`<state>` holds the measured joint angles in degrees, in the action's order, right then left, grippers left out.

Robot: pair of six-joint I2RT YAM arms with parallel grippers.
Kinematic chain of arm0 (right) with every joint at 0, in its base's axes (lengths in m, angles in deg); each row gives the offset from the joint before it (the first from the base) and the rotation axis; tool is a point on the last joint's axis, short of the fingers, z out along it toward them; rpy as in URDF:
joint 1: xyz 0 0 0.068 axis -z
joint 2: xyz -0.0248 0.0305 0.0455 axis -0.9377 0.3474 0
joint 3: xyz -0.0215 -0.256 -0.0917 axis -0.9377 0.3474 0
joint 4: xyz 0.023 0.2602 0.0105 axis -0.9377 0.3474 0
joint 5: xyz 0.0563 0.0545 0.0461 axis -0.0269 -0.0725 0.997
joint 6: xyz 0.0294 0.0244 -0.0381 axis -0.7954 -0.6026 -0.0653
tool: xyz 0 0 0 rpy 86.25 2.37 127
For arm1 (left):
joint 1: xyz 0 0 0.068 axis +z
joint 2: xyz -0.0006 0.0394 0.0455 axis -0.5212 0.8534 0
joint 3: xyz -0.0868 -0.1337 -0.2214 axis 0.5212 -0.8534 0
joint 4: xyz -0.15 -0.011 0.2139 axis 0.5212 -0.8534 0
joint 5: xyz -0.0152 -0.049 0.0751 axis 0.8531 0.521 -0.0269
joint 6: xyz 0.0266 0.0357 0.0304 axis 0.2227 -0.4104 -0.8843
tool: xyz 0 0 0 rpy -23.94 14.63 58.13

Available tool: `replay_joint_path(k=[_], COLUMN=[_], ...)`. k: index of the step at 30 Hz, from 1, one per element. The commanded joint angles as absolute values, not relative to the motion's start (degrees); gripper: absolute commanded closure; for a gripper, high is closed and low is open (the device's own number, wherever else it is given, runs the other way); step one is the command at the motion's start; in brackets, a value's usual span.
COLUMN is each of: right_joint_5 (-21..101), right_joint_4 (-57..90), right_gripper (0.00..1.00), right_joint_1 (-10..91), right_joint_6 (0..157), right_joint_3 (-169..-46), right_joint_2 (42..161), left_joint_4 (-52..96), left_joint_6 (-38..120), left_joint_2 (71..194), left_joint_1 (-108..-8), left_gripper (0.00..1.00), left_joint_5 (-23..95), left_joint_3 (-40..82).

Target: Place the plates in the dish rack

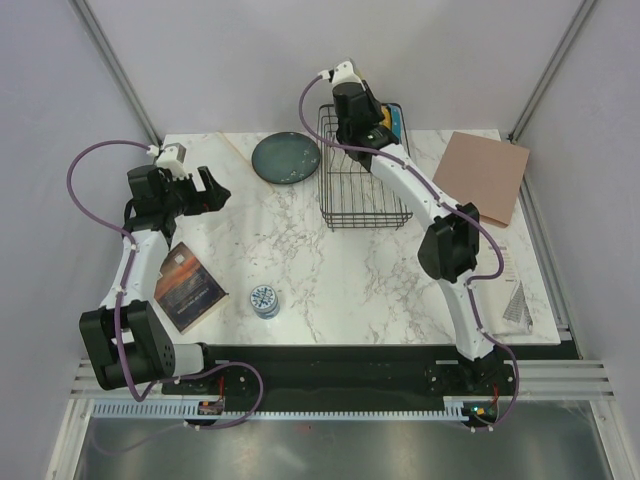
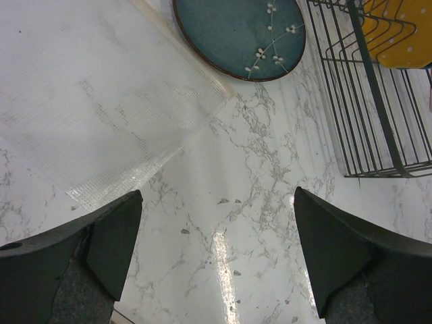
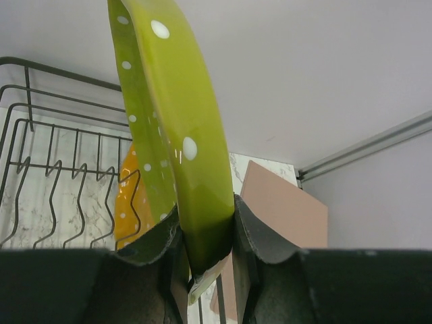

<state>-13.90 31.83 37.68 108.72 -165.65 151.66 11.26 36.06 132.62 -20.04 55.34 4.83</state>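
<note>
My right gripper [image 3: 206, 229] is shut on the rim of the lime-green dotted plate [image 3: 179, 135] and holds it on edge above the far end of the black wire dish rack [image 1: 360, 175]. An orange dotted plate [image 3: 128, 196] stands in the rack behind it, also seen in the left wrist view [image 2: 398, 34]. A blue plate edge [image 1: 397, 120] shows at the rack's far right. The dark teal-grey plate [image 1: 285, 158] lies flat on the table left of the rack, also in the left wrist view [image 2: 239, 34]. My left gripper [image 2: 216, 250] is open and empty above bare marble, left of that plate.
A clear mesh sheet [image 2: 94, 108] lies left of the teal plate. A small blue-white patterned tin [image 1: 264, 299] and a dark booklet [image 1: 190, 285] sit near the front left. A brown board [image 1: 482, 175] lies right of the rack, and a striped paper [image 1: 516, 303] at the right edge.
</note>
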Motion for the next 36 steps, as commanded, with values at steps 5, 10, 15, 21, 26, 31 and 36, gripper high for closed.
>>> replay_joint_path(k=[5,10,15,21,26,31,36], right_joint_5=[-15.9,-17.4,-22.4,-25.2,-27.2,-29.3,-28.7], right_joint_4=[27.1,28.4,29.7,30.5,36.8,39.9,39.9], right_gripper=[1.0,1.0,1.0,1.0,1.0,1.0,0.97], right_joint_1=[38.4,38.5,38.3,38.3,38.2,37.1,36.1], right_joint_6=[105.5,102.7,99.1,97.5,90.9,86.8,86.8], right_joint_3=[-168.8,-170.1,-172.3,-172.4,-172.4,-170.5,-172.0], right_joint_2=[151.8,153.9,156.7,157.7,158.7,159.4,161.5], left_joint_4=[12.3,12.3,12.6,13.1,13.6,13.6,13.6], left_joint_6=[37.6,37.5,37.4,37.4,38.1,38.2,38.8], left_joint_2=[132.5,132.7,132.9,133.4,133.7,133.7,134.1], left_joint_1=[-20.1,-20.1,-20.1,-20.1,-20.1,-20.1,-20.1], left_gripper=[0.0,0.0,0.0,0.0,0.0,0.0,0.0], left_joint_5=[56.9,56.9,56.7,57.0,57.6,57.3,57.2], left_joint_3=[4.3,3.6,3.5,3.3,2.8,2.7,2.8])
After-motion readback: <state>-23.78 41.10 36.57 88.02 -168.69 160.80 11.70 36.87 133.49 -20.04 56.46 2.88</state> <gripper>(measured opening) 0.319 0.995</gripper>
